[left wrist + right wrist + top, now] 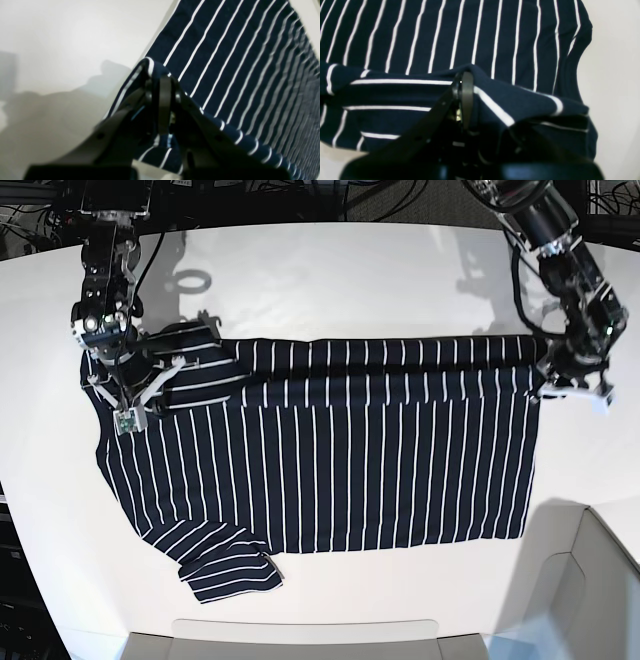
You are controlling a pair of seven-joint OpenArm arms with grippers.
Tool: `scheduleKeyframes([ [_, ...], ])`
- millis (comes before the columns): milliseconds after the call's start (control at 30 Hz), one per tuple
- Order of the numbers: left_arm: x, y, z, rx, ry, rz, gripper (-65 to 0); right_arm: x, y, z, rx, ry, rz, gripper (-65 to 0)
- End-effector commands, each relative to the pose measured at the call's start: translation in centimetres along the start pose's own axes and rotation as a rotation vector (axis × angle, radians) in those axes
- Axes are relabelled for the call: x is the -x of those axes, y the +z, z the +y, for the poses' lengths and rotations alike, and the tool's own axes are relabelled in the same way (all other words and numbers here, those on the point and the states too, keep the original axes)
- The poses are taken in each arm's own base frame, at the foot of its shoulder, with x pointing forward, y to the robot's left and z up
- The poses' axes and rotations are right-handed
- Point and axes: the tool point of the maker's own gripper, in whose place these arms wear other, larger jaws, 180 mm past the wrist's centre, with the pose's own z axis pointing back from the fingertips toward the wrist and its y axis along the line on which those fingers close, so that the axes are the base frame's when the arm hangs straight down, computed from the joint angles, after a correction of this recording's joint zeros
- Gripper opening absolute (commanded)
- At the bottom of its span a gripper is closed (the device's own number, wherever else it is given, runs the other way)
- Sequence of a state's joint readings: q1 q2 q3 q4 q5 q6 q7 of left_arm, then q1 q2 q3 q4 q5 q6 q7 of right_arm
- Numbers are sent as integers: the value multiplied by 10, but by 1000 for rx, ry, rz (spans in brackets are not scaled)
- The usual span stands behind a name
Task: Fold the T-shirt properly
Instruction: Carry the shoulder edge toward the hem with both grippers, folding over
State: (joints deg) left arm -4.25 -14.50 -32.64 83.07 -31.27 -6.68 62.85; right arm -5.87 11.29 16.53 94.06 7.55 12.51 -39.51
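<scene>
The T-shirt, dark navy with thin white stripes, lies spread on the white table, with its far edge lifted and doubled over into a band along the top. On the right of the base view my left gripper is shut on the band's right corner. The left wrist view shows that gripper pinching a raised fold of the T-shirt. At the left of the base view my right gripper is shut on the cloth by the far sleeve. Its wrist view shows the right gripper clamped on a ridge of the T-shirt.
A small ring-shaped shadow lies on the table behind the shirt. A grey box stands at the near right corner, and a shallow tray sits along the near edge. Cables run along the back.
</scene>
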Motion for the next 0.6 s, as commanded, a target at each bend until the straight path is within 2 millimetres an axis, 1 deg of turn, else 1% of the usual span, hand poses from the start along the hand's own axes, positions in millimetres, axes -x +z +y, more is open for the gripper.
scheduleKeyframes([
  [0,-19,3,-7,12,-19,-53,-650,-23,1,-10,21,14,-63,-650],
  [33,-20,3,-9,11,-25,-54,-650,-24,0,-15,27,19,-62,-650],
  [167,-22,3,-9,10,-22,-59,-650,-34,-6,-19,31,13,-72,-650],
  [300,-35,3,-21,34,-22,-82,-650,-41,-15,-26,38,4,-72,-650],
  [333,-37,3,-23,38,-22,-87,-650,-42,-18,-26,35,4,-69,-650],
  [433,-42,3,-27,47,-21,-98,-650,-43,-28,-16,8,23,-53,-650],
  [533,-48,2,-32,58,-19,-107,-650,-44,-36,-12,-10,44,-38,-650],
  [567,-47,-1,-34,62,-17,-96,-650,-46,-39,-13,-10,41,-37,-650],
])
